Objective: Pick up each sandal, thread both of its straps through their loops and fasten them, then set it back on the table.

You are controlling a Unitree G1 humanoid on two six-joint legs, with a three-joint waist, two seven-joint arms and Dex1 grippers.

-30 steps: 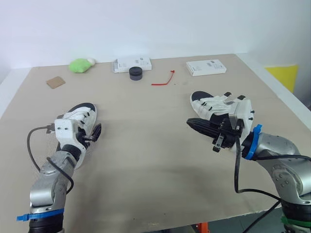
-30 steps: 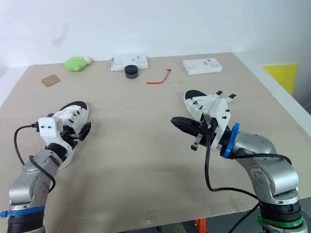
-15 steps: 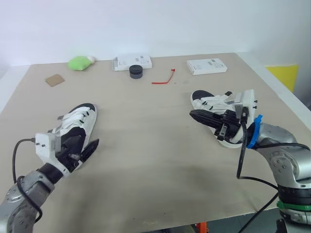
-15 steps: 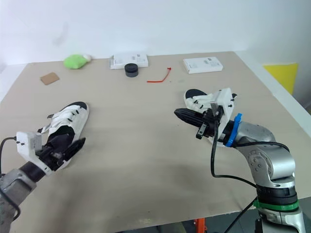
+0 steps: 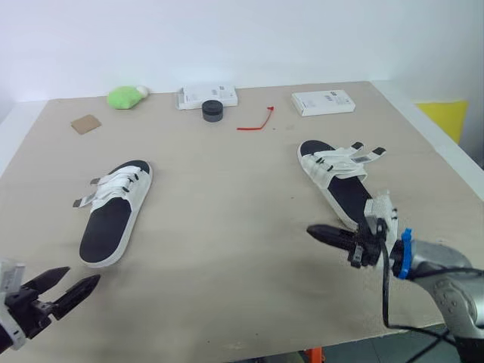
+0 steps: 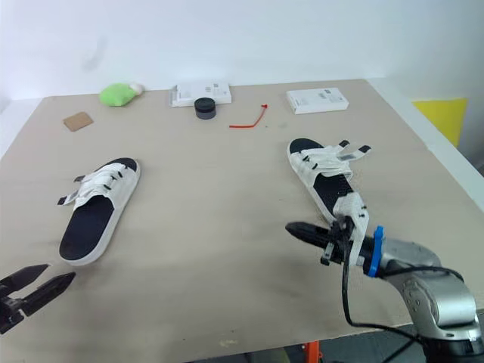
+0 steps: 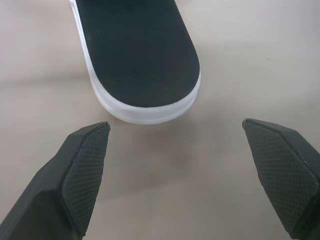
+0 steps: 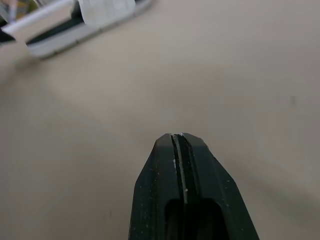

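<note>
Two white sandals with black insoles lie flat on the table. The left sandal (image 5: 113, 208) has its two straps across the foot, ends poking out to the left. On the right sandal (image 5: 340, 178) the strap ends splay out to the right. My left gripper (image 5: 72, 281) hangs open near the table's front edge, just short of the left sandal's heel (image 7: 140, 55), with nothing between its fingers (image 7: 82, 165). To the near left of the right sandal's heel, my right gripper (image 5: 318, 231) is shut and empty, with its tip (image 8: 178, 137) above bare table.
Along the far edge lie a green lump (image 5: 125, 97), two white boxes (image 5: 206, 96) (image 5: 323, 102), a black round puck (image 5: 212, 111), a red tie (image 5: 255, 121) and a brown card (image 5: 85, 124). A yellow object (image 5: 442, 117) sits beyond the table's right edge.
Both arms have pulled back from the sandals toward the table's near edge. The sandals, earlier partly covered by the grippers, now lie in fuller view, the right one's heel still partly covered.
</note>
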